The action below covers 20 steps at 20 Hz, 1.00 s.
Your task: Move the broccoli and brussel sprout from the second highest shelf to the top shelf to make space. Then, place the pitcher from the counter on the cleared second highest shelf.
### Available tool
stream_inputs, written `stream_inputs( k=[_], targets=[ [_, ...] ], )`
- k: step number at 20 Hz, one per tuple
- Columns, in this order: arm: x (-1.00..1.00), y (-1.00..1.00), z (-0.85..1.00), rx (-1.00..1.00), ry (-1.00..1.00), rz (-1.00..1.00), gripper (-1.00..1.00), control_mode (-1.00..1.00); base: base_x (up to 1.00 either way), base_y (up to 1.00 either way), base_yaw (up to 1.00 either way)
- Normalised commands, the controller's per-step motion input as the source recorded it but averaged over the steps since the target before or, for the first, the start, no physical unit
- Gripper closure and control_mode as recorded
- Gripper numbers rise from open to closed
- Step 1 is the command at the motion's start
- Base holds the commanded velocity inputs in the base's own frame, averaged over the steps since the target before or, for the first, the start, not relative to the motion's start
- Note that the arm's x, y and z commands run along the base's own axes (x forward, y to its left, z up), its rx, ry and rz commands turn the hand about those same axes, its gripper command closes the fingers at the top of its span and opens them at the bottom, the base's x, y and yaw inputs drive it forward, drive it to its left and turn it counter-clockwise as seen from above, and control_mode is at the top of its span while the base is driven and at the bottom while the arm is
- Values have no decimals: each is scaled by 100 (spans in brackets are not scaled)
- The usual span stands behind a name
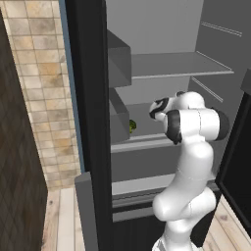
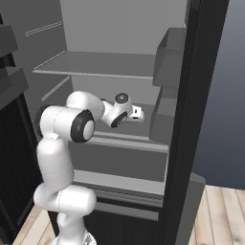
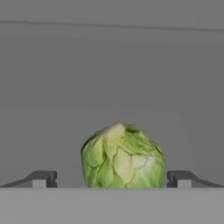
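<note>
The brussel sprout [image 3: 122,157], a light green leafy ball, rests on the second highest shelf [image 2: 125,140] just ahead of my gripper [image 3: 112,179]. The gripper is open, with one dark fingertip on each side of the sprout and not touching it. In the right base view the gripper [image 2: 139,114] reaches into the fridge just above that shelf. In the left base view the broccoli [image 1: 131,126] peeks out beside a door bin. The top shelf [image 1: 181,66] lies above the arm. The pitcher and the counter are out of view.
Grey door bins [image 1: 119,117] [image 2: 162,117] jut out close to the hand at shelf height. Black fridge door edges [image 1: 90,122] [image 2: 184,119] frame the opening. A tiled wall [image 1: 49,88] stands to the left, above a wooden floor [image 2: 220,215].
</note>
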Motion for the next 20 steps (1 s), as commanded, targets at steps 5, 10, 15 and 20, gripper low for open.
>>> stream_inputs(
  k=[5, 10, 15, 20],
  targets=[
    [42, -19, -8, 0, -1, 0, -100, -100, 0, 0, 0],
    [46, -8, -12, 0, 0, 0, -100, -100, 0, 0, 0],
    [26, -1, -38, 0, 0, 0, -100, -100, 0, 0, 0],
    [-2, 0, -78, -2, 0, -2, -100, -100, 0, 0, 0]
  ],
)
